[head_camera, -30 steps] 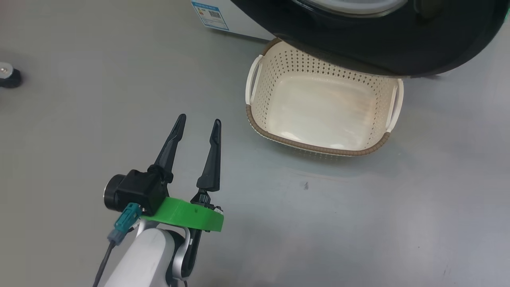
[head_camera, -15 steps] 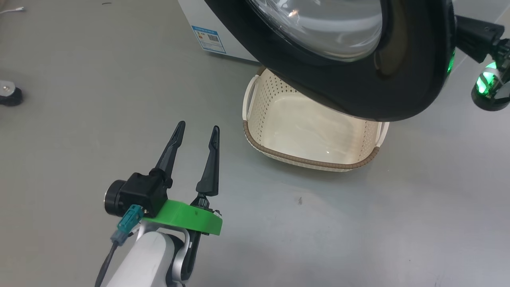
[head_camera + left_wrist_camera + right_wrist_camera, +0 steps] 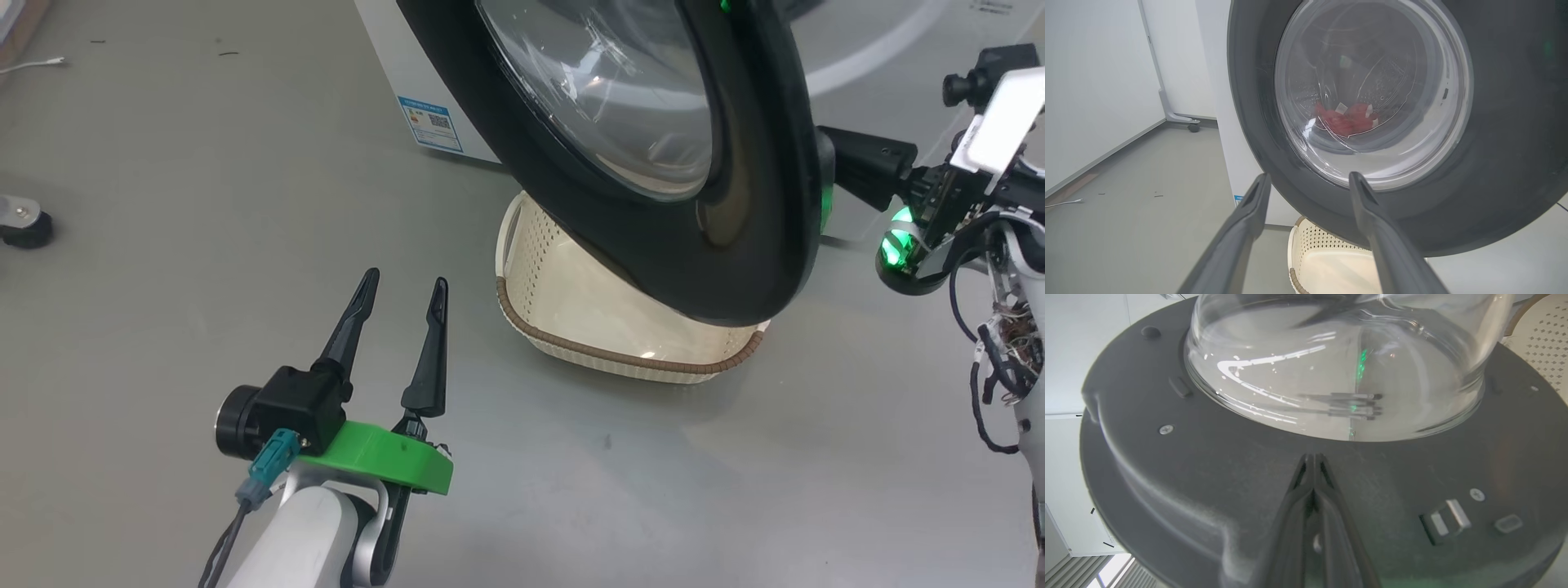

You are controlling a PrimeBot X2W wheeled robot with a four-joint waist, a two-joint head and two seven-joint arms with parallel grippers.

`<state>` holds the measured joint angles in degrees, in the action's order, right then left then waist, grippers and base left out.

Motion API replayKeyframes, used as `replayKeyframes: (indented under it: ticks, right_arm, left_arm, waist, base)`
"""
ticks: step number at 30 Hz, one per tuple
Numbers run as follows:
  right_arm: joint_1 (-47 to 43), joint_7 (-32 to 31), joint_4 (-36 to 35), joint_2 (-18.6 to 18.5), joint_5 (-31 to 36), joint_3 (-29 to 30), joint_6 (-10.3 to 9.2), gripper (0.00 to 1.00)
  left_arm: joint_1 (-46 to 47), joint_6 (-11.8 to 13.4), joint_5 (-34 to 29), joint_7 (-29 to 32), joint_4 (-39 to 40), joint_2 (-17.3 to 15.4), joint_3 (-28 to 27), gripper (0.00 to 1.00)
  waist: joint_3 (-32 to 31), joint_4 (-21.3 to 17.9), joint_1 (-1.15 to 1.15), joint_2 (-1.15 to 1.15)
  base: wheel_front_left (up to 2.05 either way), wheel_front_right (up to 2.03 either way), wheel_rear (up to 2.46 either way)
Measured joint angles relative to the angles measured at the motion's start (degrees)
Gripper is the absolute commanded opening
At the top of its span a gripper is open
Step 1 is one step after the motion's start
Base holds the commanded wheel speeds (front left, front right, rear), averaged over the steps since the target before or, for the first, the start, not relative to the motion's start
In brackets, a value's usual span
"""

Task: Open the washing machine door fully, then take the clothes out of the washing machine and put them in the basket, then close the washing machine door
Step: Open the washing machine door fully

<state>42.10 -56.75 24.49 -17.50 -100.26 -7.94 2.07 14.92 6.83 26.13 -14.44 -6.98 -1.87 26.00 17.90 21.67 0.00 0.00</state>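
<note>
Door [image 3: 653,163], glossy black rim round bulging clear glass, stands swung out from the white washer [image 3: 412,73], with red clothes [image 3: 1345,120] seen through its glass and the cream basket [image 3: 604,356] on the grey floor [image 3: 163,163] under its lower edge; the walls [image 3: 1094,81] are white. Left of the door, the left hand [image 3: 406,278] has its fingers wide apart and holds nothing. The right hand [image 3: 1312,457] has its fingers pressed together, empty, tips at the door's dark inner face just beside the glass.
</note>
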Motion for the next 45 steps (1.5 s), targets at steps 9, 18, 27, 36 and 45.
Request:
replayKeyframes:
  ticks: [9,18,27,36,45]
  right_arm:
    - [-4.15,0.08,-0.70,2.99,0.00,-1.75,0.86,0.00]
    - [-7.70,0.16,-1.68,6.31,0.03,-4.37,1.38,0.00]
    - [-10.99,0.88,-2.59,9.43,0.04,-6.24,1.86,0.00]
    - [-13.62,2.21,-3.16,11.27,0.64,-7.98,1.89,0.00]
    - [-14.57,4.98,-3.72,12.18,1.04,-7.71,1.89,0.00]
  left_arm:
    - [-0.52,0.00,0.00,0.00,-0.87,-0.02,0.15,1.00]
    - [-1.74,0.00,-0.01,0.00,-1.88,-0.05,0.20,1.00]
    - [-2.32,0.00,-0.02,0.00,-2.64,-0.07,0.48,1.00]
    - [-2.99,0.00,0.00,0.00,-3.27,-0.09,0.86,1.00]
    - [-3.52,0.00,-0.10,0.00,-3.27,-0.22,-0.34,1.00]
  waist:
    - [-2.42,0.81,0.00,0.00]
    - [-4.37,2.16,0.00,0.00]
    - [-6.16,3.98,0.00,0.00]
    - [-7.75,6.58,0.00,0.00]
    - [-8.22,7.31,0.00,0.00]
  base:
    - [0.00,0.00,0.00]
    - [0.00,0.00,0.00]
    - [0.00,0.00,0.00]
    - [0.00,0.00,0.00]
    - [0.00,0.00,0.00]
